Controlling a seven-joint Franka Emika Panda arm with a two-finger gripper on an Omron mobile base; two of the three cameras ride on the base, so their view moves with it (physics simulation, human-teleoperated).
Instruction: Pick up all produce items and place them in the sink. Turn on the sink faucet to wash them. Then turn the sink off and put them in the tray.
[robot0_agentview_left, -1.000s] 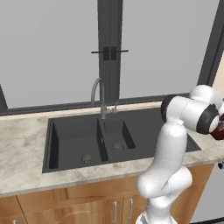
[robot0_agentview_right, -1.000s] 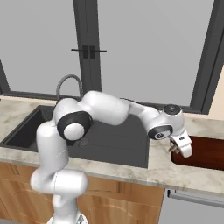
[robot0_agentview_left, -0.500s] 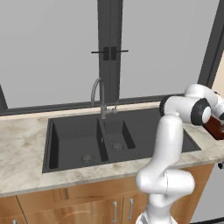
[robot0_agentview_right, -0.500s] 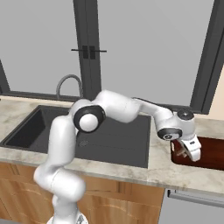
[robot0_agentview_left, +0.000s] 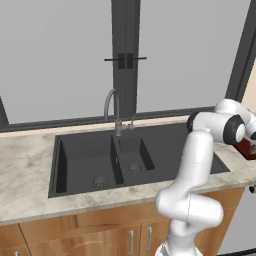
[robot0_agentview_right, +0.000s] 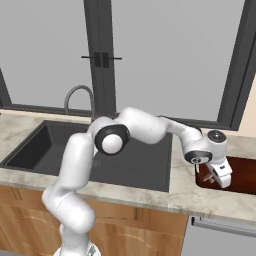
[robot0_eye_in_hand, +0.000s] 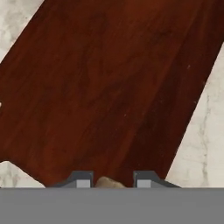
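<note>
In the hand view a small brownish-orange produce item (robot0_eye_in_hand: 109, 183) sits between my gripper's (robot0_eye_in_hand: 109, 179) two dark fingertips, which are shut on it. Under it spreads the dark red-brown tray (robot0_eye_in_hand: 109, 87), seen from just above. From the right base view my gripper (robot0_agentview_right: 220, 178) hangs low over the left part of the tray (robot0_agentview_right: 242, 176), which lies on the counter right of the sink (robot0_agentview_right: 45, 145). The dark-grey sink (robot0_agentview_left: 95, 155) shows both basins bare, and no water runs from the grey gooseneck faucet (robot0_agentview_left: 111, 107).
Pale marble counter (robot0_agentview_left: 25, 170) surrounds the sink and tray. A window with a dark frame and latch (robot0_agentview_left: 125, 60) rises behind the faucet. Wooden cabinet fronts (robot0_agentview_left: 100, 235) sit below the counter edge. My arm stretches across the drainboard (robot0_agentview_right: 145, 160).
The arm has swung further right, carrying the hand from the tray's left edge to over the tray. The grip on the produce item has not loosened.
</note>
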